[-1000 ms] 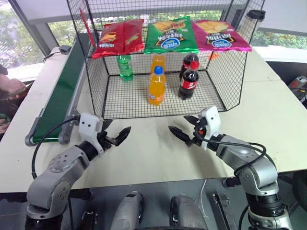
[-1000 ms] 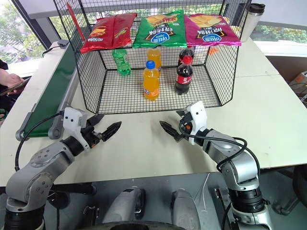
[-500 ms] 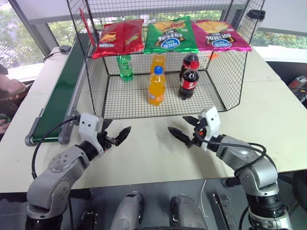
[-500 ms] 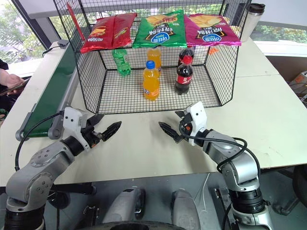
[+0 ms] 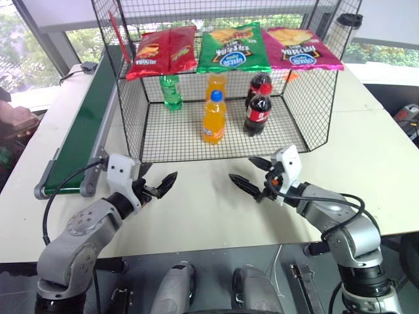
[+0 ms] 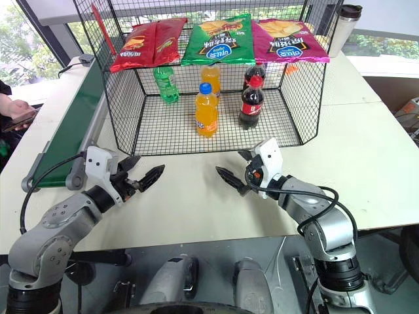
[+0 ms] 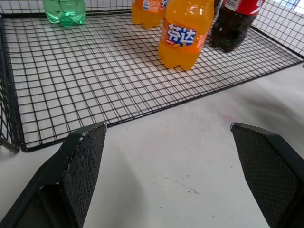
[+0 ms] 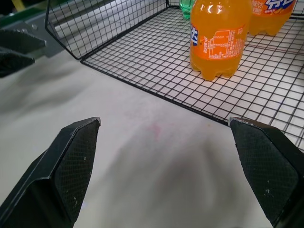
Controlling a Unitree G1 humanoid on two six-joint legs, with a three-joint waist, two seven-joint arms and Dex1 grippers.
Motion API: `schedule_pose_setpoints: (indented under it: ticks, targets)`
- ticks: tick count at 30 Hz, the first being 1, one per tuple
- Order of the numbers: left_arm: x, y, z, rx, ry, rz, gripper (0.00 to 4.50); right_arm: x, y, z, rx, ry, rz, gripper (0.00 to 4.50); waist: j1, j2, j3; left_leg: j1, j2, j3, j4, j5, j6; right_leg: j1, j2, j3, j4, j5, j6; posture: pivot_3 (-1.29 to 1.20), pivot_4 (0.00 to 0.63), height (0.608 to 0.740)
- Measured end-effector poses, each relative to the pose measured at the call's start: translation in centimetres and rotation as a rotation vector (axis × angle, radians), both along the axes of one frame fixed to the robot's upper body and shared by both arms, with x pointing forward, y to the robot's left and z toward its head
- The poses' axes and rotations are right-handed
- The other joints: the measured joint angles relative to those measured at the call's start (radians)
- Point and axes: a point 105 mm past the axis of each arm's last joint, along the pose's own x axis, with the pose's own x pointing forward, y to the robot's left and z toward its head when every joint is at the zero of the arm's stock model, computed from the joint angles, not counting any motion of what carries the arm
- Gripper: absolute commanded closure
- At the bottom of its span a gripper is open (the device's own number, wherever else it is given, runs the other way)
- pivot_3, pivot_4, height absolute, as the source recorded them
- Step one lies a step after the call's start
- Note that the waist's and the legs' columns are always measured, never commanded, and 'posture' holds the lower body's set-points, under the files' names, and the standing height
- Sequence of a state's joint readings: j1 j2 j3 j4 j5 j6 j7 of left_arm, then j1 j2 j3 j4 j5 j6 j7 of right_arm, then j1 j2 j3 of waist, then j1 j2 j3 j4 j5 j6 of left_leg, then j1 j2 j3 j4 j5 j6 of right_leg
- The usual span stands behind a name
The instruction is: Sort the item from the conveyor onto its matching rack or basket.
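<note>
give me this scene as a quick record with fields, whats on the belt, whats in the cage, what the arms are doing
belt: nothing on the visible stretch
cage: black wire mesh, open toward the robot
cage floor: green bottle, two orange bottles, two cola bottles
cage top edge: red, green and pink chip bags
left end effector: open, holding nothing, over the table
right end effector: open, holding nothing, over the table

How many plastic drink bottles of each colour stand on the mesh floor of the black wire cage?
Clear-green plastic bottle: 1
Orange plastic soda bottles: 2
Dark cola bottles with red labels: 2
Total: 5 bottles, all upright inside the black wire-mesh cage.
</note>
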State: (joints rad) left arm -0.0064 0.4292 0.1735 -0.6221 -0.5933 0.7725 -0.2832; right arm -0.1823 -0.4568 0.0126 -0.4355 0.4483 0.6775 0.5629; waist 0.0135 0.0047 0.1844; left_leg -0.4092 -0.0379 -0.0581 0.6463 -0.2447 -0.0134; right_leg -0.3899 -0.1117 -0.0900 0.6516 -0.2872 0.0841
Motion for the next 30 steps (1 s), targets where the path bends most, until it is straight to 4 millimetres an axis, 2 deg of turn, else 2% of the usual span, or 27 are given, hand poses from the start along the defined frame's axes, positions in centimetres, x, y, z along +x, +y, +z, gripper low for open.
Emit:
schedule_pose_setpoints:
  ticks: [5,14,21,28,30]
  targets:
    - [0.3,1.0,0.6,0.049,-0.045,0.053,0.16,-0.7,0.1,-0.5,-0.05,0.007,0.059,0.0,0.0,-0.001,0.0,0.0,0.0,0.0,0.0,0.0,0.0,0.0,0.0,0.0,0.0,0.0,0.0,0.0,0.15,0.739]
    - [1.5,3.5,3.9,0.081,-0.174,0.2,0.16,-2.3,1.4,1.2,-0.028,-0.034,0.189,0.0,0.001,-0.003,0.002,0.0,0.0,0.0,0.0,0.0,0.0,0.0,0.0,0.0,0.0,0.0,0.0,0.0,0.15,0.739]
    - [1.6,6.5,5.5,0.063,-0.21,0.347,0.16,-3.4,2.6,1.8,-0.043,-0.058,0.305,0.0,0.0,-0.007,0.004,0.0,0.0,0.0,0.0,0.0,0.0,0.0,0.0,0.0,0.0,0.0,0.0,0.0,0.15,0.739]
    - [1.5,10.1,6.1,-0.006,-0.207,0.512,0.16,-3.3,3.4,2.6,-0.046,-0.092,0.333,0.0,0.0,-0.011,0.006,0.0,0.0,0.0,0.0,0.0,0.0,0.0,0.0,0.0,0.0,0.0,0.0,0.0,0.15,0.739]
    - [1.3,10.6,6.1,-0.023,-0.199,0.532,0.16,-3.2,3.6,2.7,-0.045,-0.098,0.335,0.0,0.0,-0.012,0.007,0.0,0.0,0.0,0.0,0.0,0.0,0.0,0.0,0.0,0.0,0.0,0.0,0.0,0.15,0.739]
